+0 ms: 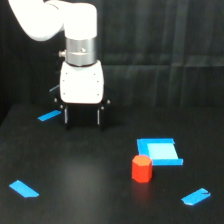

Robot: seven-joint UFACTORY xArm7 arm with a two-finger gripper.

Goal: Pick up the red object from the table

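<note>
Your red block stands upright on the black table, touching the near-left corner of a flat blue square that lies just behind it toward the exterior view's right. Further from the block, a blue strip lies to its lower right, another far off to its left, and a third well up and left. Beside that third strip hangs your gripper, well apart from the block, its two dark fingers spread apart with nothing between them.
</note>
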